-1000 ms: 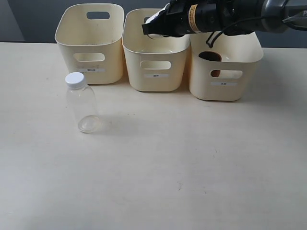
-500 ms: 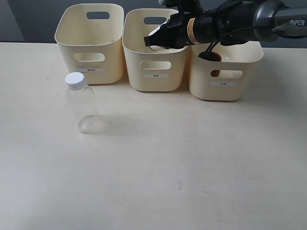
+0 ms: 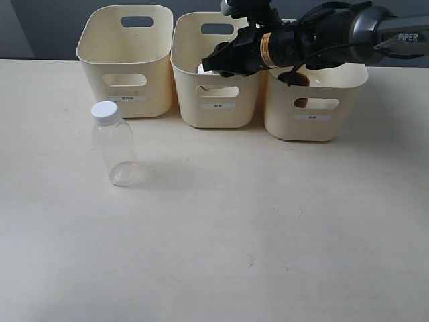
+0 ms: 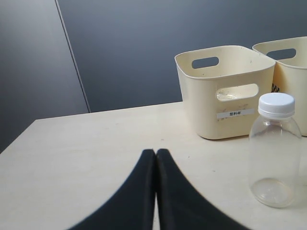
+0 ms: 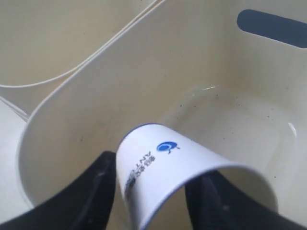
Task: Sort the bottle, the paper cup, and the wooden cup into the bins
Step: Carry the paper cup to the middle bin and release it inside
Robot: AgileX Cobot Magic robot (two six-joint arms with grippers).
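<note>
The white paper cup (image 5: 163, 167) lies tilted between the spread fingers of my right gripper (image 5: 156, 167), low inside the middle bin (image 3: 218, 111). The jaws stand apart and no longer pinch the cup's wall. From outside only a sliver of the paper cup (image 3: 203, 68) shows past the right gripper (image 3: 213, 64). The brown wooden cup (image 3: 293, 79) sits in the right bin (image 3: 315, 127). The clear bottle (image 3: 115, 144) with a white cap stands upright on the table before the left bin (image 3: 127, 107). My left gripper (image 4: 156, 152) is shut and empty, with the bottle (image 4: 276, 148) off to its side.
The three cream bins stand in a row along the table's (image 3: 234, 221) far edge. My right arm (image 3: 322, 37) reaches across above the right bin. The left bin (image 4: 225, 91) holds nothing that I can see.
My right gripper has dropped lower into the middle bin with the paper cup, and its jaws have spread apart. The bottle and the left gripper have not moved.
</note>
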